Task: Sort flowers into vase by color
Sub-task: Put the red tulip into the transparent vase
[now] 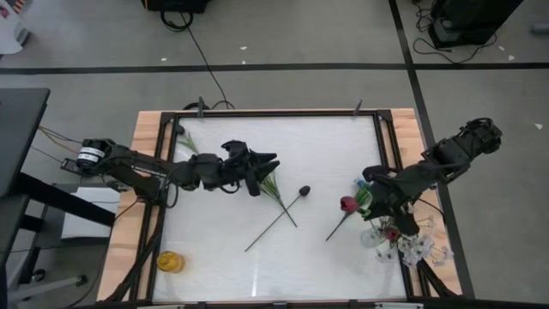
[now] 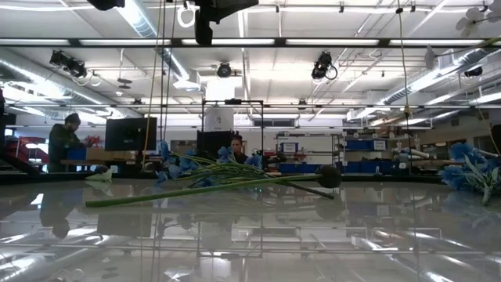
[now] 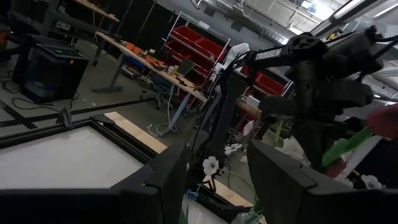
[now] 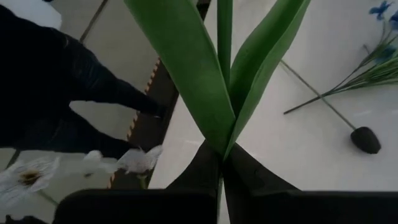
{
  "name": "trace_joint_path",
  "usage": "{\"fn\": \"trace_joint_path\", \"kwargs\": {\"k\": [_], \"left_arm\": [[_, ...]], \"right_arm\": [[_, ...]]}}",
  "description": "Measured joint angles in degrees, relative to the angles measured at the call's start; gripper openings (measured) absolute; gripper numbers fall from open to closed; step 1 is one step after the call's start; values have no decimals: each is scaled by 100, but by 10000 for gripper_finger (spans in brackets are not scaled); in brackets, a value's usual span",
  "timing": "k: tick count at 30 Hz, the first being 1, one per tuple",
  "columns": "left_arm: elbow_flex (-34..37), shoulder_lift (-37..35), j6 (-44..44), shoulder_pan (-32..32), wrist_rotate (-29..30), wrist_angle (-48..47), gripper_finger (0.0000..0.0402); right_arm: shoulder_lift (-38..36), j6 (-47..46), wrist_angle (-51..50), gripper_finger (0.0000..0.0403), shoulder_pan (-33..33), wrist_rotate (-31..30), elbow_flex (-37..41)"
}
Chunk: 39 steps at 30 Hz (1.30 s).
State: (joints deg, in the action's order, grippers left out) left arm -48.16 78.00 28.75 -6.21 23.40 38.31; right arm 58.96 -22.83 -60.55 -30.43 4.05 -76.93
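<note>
The right gripper (image 1: 375,199) is over the right side of the table (image 1: 223,266), just beside the vase (image 1: 383,233). Its jaws are clamped on the stem of a red tulip (image 1: 346,204); in the right wrist view the stem and two long green leaves (image 4: 205,74) rise from between the closed fingers (image 4: 202,168). A blue sprig's stem slants down-left across the white surface in the high view.

The vase stands at the table's right edge and holds white sprays (image 1: 416,249) and a red bud (image 1: 391,233).

The left gripper (image 1: 268,163) hangs over the table centre, jaws apart and empty. Its fingers (image 3: 168,180) show separated in the left wrist view.

A black bud (image 1: 304,190) on a long stem lies on the table between the arms, crossed by a blue sprig (image 2: 176,164). A yellow object (image 1: 170,262) sits near the front left corner.
</note>
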Motion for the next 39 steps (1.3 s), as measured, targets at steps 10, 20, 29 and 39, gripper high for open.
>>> {"fn": "trace_joint_path", "kwargs": {"k": [10,20,29,39], "left_arm": [[0,0,-153,171,-239,-88,173],[0,0,-151,268,-572,-146,173],[0,0,-146,268,-721,-267,173],[0,0,-133,268,-723,-265,173]], "right_arm": [[-9,-372,-40,12,-154,-555,0],[-9,-744,-693,12,-152,-539,0],[-9,-1033,-465,12,-150,-290,0],[-108,-1069,-522,12,-150,-323,0]]}}
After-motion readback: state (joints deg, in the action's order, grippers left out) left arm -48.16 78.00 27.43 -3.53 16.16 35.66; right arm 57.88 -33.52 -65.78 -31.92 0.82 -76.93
